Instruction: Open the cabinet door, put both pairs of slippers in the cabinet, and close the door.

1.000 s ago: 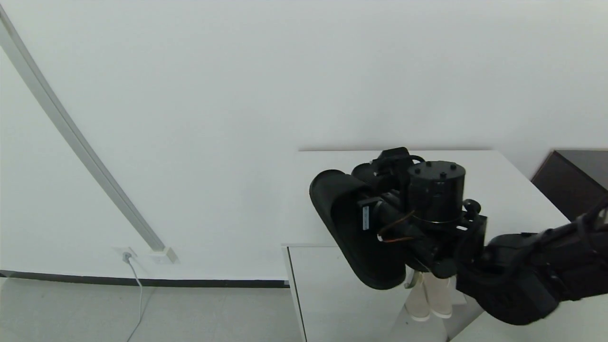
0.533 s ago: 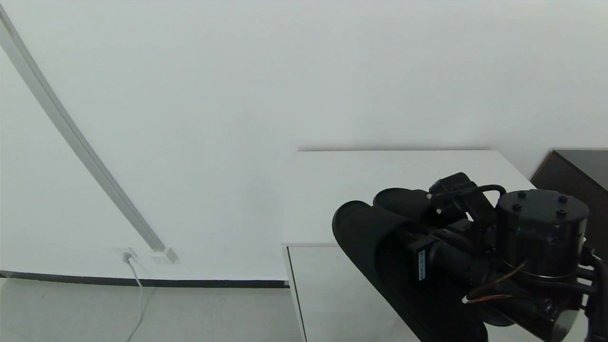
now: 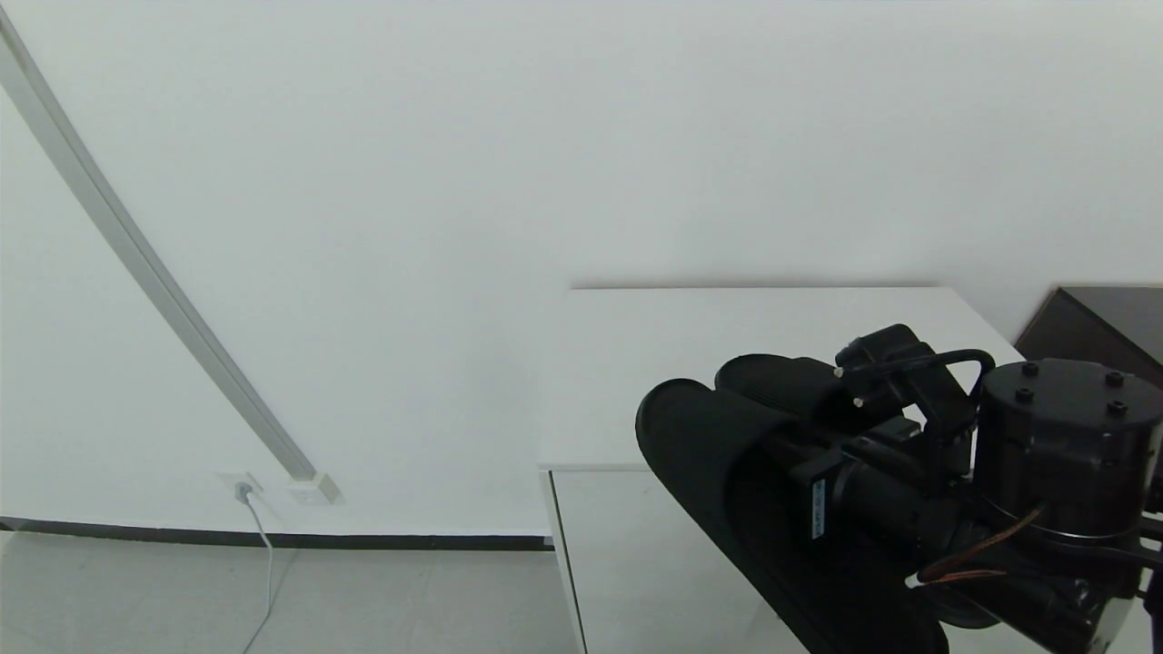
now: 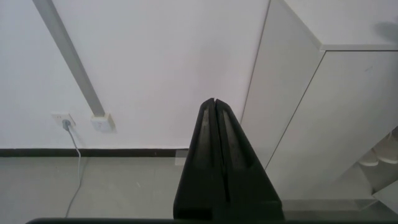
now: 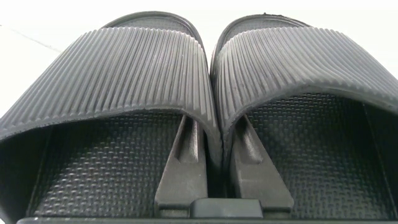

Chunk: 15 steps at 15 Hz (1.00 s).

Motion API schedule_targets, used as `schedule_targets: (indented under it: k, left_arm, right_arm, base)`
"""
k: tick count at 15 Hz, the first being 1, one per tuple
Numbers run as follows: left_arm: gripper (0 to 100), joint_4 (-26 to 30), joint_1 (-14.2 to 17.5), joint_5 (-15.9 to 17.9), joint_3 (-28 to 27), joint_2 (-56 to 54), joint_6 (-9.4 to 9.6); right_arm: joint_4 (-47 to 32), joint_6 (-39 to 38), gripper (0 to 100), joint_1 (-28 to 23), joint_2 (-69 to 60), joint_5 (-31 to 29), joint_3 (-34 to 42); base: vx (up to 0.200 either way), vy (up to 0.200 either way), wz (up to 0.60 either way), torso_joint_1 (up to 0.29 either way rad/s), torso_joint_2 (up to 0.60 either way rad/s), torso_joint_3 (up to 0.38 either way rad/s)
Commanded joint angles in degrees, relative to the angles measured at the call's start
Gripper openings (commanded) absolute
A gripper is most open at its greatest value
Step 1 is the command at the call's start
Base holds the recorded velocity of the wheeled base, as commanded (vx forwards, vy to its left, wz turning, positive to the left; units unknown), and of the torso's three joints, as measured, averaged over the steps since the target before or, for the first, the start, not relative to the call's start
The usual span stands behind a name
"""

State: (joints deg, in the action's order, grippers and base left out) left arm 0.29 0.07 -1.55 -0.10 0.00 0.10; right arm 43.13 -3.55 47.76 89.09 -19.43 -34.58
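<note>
Plain room: white wall (image 3: pixel 454 182), grey floor (image 3: pixel 136 590), and a dark skirting (image 3: pixel 273 539) where the two meet. A pale strip (image 3: pixel 136 263) runs slantwise down the wall and ends just beside a socket (image 3: pixel 241 486), from which a cable (image 3: pixel 268 563) hangs to the floor.

The white cabinet (image 3: pixel 727 363) stands against the wall toward the right, and a dark piece of furniture (image 3: pixel 1099 336) is just past its far right corner. From these angles I honestly can't tell if the door is open or what's inside, since the arm covers a good part of the front.

The black slippers (image 3: pixel 727 472) are up in the air, side by side. In the head view they sit across the cabinet's top edge and front panel. The right gripper (image 5: pixel 216 134) has one finger tucked under each strap and pinches the two inner edges together, so it's clamped on the pair.

The left gripper (image 4: pixel 214 118) has its fingers pressed flat together with nothing between them. It points at the wall and floor just beside the cabinet's side.
</note>
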Motion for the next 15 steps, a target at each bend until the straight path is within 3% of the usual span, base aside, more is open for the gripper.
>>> schedule_targets:
  k: [1,15]
  left_arm:
    - [0,0.0,0.0,0.1,0.0,0.1,-0.01]
    - [0,0.1,0.0,0.2,0.0,0.1,0.08]
  right_arm:
    - [0.0,0.0,0,0.2,0.6,-0.1,0.0]
    - [0.0,0.8,0,1.5,1.8,-0.2,0.1]
  base:
    - [0.0,0.0,0.0,0.0,0.0,0.0]
    - [-0.171,0.0,0.0,0.001,0.0,0.003]
